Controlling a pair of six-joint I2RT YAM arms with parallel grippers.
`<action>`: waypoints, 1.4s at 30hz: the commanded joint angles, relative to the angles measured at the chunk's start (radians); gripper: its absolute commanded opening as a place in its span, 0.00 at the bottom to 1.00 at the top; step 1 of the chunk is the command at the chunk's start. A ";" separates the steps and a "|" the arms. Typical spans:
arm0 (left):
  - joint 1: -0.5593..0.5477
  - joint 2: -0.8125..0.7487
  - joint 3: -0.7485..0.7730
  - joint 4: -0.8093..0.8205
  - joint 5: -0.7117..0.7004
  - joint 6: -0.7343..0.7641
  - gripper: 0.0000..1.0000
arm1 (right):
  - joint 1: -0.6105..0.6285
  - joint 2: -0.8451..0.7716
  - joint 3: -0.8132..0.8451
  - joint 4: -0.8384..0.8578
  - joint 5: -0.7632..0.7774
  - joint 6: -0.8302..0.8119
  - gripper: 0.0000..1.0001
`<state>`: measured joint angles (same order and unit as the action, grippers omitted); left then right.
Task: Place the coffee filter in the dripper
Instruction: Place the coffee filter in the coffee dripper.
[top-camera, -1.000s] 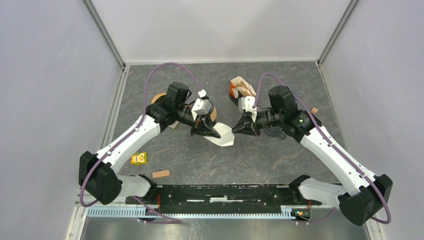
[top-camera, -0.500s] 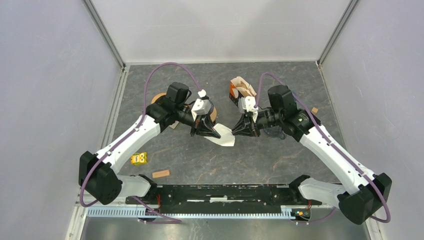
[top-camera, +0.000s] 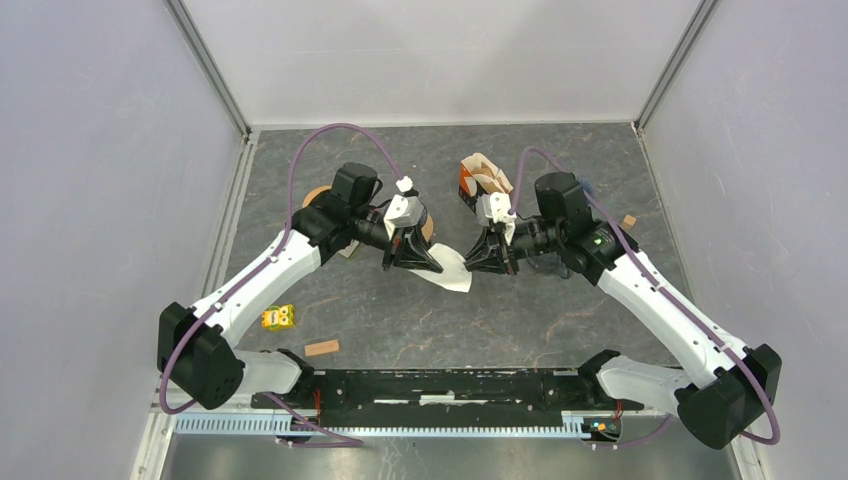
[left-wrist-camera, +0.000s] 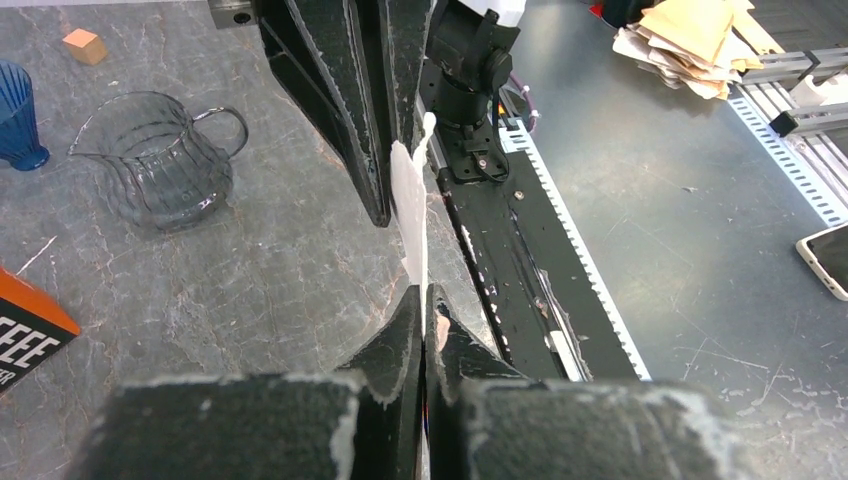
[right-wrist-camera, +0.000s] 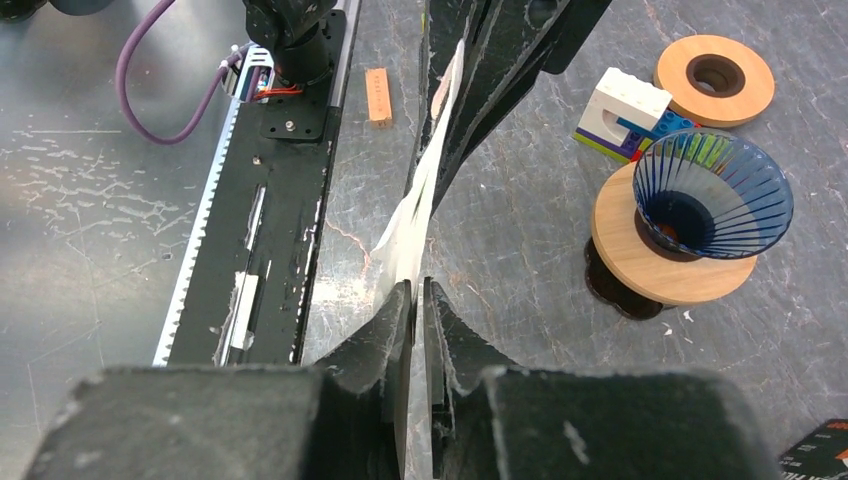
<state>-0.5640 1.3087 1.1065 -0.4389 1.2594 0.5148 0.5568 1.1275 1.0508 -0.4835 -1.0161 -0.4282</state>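
Both arms reach inward from the near edge and meet mid-table. The left gripper and right gripper each pinch the coffee filter, stretched between them. From the filter, the dripper stands at ten o'clock beneath the left wrist, and the filter box at one o'clock.

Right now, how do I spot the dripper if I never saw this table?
On the grey table, look beside the white paper filter. The dripper sits on a round wooden stand near a wooden ring and a toy brick; unlike them, it is a see-through blue ribbed cone.
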 joint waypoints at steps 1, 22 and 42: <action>0.004 -0.013 -0.001 0.093 0.024 -0.082 0.02 | 0.007 -0.008 -0.021 0.071 -0.002 0.044 0.13; 0.030 0.013 0.070 0.285 -0.429 -0.426 0.56 | -0.004 0.031 0.066 0.199 0.565 0.263 0.00; -0.056 0.197 0.355 0.164 -1.004 -1.010 0.75 | 0.089 0.228 0.156 0.335 1.194 0.573 0.00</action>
<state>-0.5892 1.4872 1.3701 -0.2451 0.3164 -0.3473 0.6205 1.3304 1.1526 -0.1879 0.0593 0.0914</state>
